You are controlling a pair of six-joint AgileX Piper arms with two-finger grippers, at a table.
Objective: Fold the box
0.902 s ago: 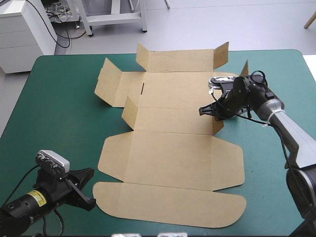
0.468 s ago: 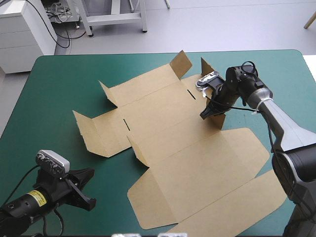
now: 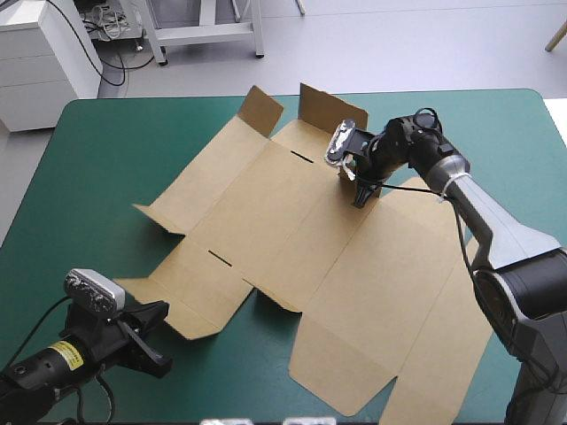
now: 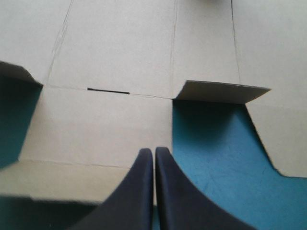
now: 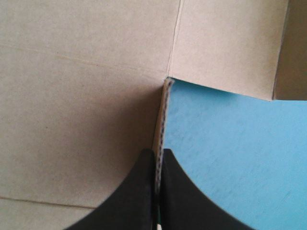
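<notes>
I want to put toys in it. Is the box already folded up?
No, the box lies spread as a mostly flat sheet on the table, only a few small flaps raised.

High view, as I read it from my station: no text, number or brand is legible in any view. A yellow label (image 3: 64, 357) on the left arm (image 3: 35, 376) carries dark print too small to make out.

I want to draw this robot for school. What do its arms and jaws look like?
The right arm is a smooth silver-grey tube with chunky black joints near the wrist. The left arm is black with a yellow sticker on it. Each arm ends in two broad black jaws, curved like fins.
</notes>
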